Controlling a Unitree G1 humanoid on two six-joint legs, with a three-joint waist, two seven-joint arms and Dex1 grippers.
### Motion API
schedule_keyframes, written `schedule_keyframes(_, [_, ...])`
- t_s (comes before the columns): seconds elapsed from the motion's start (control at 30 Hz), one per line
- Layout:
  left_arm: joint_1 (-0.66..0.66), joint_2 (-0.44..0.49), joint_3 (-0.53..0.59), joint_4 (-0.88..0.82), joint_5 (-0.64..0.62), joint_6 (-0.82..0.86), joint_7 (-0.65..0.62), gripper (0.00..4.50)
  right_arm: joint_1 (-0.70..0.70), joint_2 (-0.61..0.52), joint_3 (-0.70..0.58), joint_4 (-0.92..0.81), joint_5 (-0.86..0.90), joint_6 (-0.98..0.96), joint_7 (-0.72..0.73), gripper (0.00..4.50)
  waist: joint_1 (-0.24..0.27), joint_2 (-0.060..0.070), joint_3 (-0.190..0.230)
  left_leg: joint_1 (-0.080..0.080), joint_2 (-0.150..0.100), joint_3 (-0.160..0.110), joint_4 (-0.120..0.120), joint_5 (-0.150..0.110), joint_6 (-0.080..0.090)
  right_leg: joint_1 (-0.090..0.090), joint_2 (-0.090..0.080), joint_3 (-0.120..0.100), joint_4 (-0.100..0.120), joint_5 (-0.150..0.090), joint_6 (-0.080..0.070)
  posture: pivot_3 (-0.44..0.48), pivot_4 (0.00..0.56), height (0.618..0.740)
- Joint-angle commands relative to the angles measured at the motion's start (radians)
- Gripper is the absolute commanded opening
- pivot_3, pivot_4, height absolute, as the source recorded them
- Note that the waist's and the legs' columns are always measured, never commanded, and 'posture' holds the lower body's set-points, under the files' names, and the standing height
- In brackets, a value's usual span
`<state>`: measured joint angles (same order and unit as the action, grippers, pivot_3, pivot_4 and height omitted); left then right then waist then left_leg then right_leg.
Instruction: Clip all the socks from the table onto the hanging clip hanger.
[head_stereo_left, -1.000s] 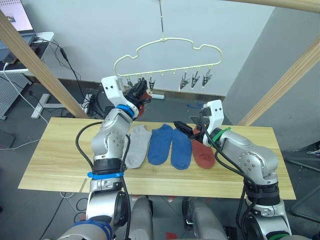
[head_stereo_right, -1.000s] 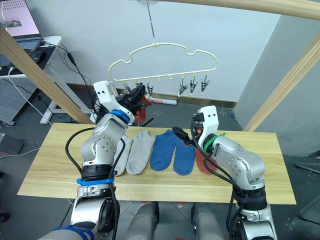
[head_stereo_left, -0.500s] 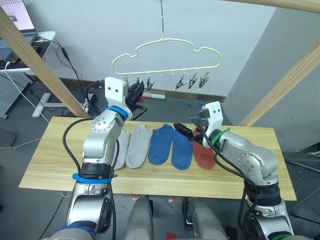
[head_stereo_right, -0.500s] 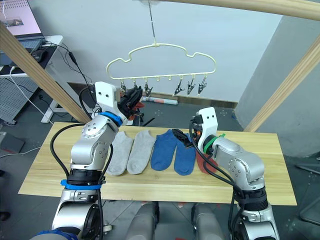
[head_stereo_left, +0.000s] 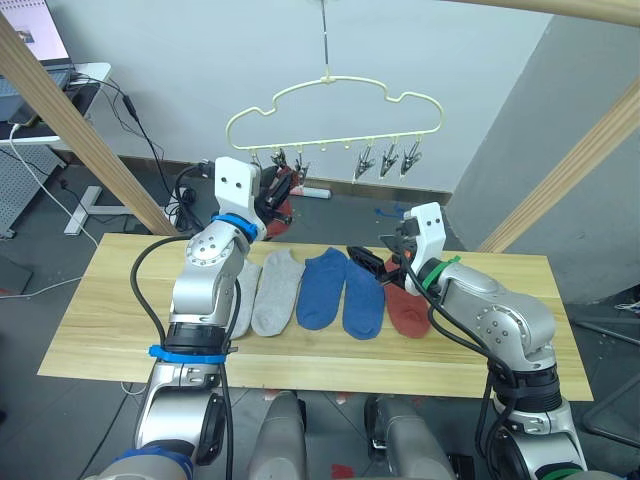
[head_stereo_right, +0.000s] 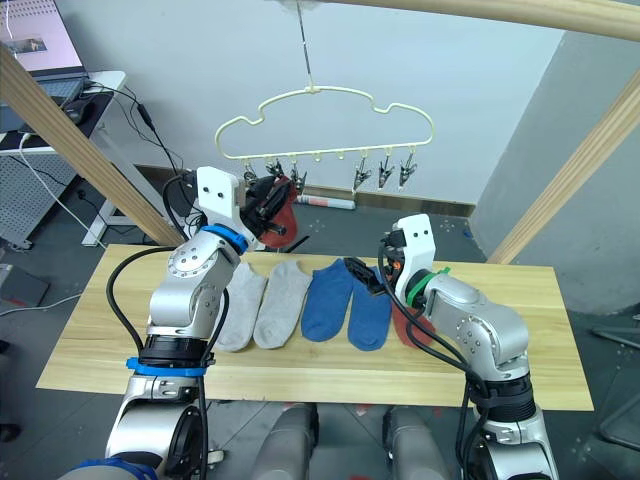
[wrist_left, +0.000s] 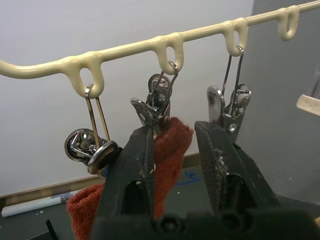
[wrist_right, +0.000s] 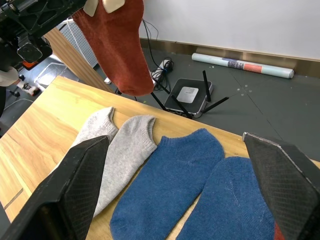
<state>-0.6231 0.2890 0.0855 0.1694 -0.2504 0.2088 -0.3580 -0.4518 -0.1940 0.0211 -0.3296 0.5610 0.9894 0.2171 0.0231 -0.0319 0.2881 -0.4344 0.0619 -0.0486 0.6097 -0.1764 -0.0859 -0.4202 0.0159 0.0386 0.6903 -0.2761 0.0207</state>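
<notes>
Clipping rust-red knit sock (wrist_left: 167, 150) at pale-yellow wire clip hanger (wrist_left: 165, 44): left end effector (wrist_left: 172, 165) parted around it, apparently clip-held; back off gently. Right end effector (wrist_right: 175, 195) gaping, empty.

2 grey socks (head_stereo_left: 265, 291), 2 blue (head_stereo_left: 338, 290), 2 red (head_stereo_left: 405, 310); 1 clip hanger (head_stereo_left: 335, 115).

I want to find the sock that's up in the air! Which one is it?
Look at the pale-yellow clip hanger hanging above the table. Near its left end, the left gripper is around a rust-red sock beside a clip. All the other socks lie flat on the wood.
</notes>
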Motion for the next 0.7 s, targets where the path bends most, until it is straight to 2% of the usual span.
schedule_keyframes(0.03, [-0.032, 0.000, 0.012, -0.009, 0.016, -0.036, 0.012, 1.45, -0.004, 0.000, -0.016, -0.056, 0.010, -0.009, 0.005, 4.50, 0.000, 0.000, 0.000, 0.000, 0.000, 0.000, 0.000, 0.000, 0.000, 0.000, 0.000, 0.000, 0.000, 0.000, 0.000, 0.132, 0.263, 0.740])
schedule_keyframes(0.7, [-0.064, 0.002, -0.013, 0.061, 0.076, -0.115, 0.009, 1.45, -0.003, 0.004, -0.017, -0.061, 0.014, -0.004, 0.001, 4.50, 0.000, 0.000, 0.000, 0.000, 0.000, 0.000, 0.000, 0.000, 0.000, 0.000, 0.000, 0.000, 0.000, 0.000, 0.000, 0.126, 0.264, 0.740])
